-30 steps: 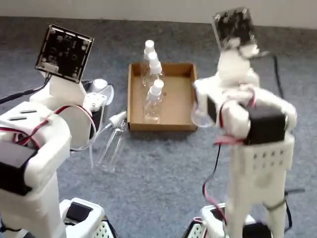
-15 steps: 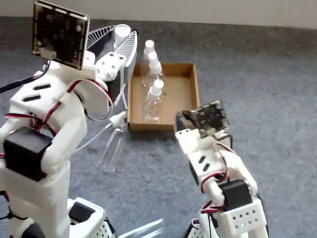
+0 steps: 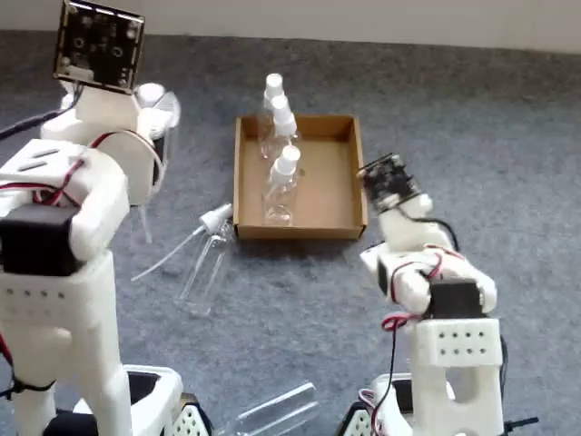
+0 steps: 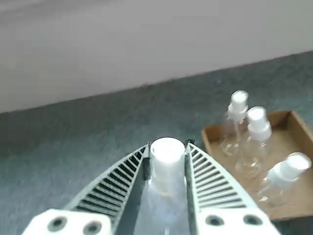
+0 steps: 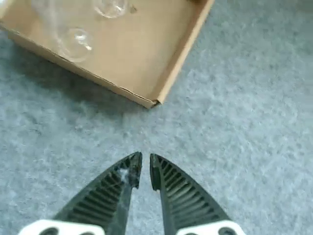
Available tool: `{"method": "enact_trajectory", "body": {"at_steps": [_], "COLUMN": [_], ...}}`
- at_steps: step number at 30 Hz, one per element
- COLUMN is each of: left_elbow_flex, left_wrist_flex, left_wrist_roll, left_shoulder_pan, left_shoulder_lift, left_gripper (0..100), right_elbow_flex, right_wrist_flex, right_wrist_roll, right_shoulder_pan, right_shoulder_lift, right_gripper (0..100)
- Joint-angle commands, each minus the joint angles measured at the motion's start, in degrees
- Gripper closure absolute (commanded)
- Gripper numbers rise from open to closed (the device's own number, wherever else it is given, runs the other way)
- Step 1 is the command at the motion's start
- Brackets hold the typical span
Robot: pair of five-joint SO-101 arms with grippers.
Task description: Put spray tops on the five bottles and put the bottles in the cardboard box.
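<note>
Left claw (image 4: 167,147) clenched on a loose spray top, held aloft beside the cardboard box (image 3: 300,232) with the three capped bottles (image 3: 282,134) standing there, presumably meant for an uncapped bottle; right claw (image 5: 145,171) pinched shut on nothing, moving low off the box's near corner.

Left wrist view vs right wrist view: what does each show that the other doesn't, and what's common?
Left wrist, not right wrist: the left gripper shut on a loose spray top, the white spray tops of three bottles in the cardboard box, and a pale wall.
Right wrist, not left wrist: the right gripper, shut and empty, near the box's corner, and two bottle bases.
Both: the cardboard box and grey carpet.
</note>
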Motion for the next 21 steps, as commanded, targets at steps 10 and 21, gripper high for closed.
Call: {"method": "enact_trajectory", "body": {"at_steps": [10, 21], "left_elbow_flex": [31.9, 41.6], "left_wrist_flex": [-19.2, -27.6], "left_wrist_roll": [-5.3, -5.0], "left_shoulder_pan": [-12.9, -12.5], "left_shoulder_lift": [0.0, 0.0], "left_gripper": [90, 90], "right_elbow_flex": [35.3, 54.8], "right_wrist_flex": [-38.0, -43.4], "right_wrist_roll": [-1.7, -1.7], "right_shoulder_pan": [14.2, 12.0], "right_shoulder_lift": [-4.4, -22.2], "right_gripper": [99.2, 99.2]}}
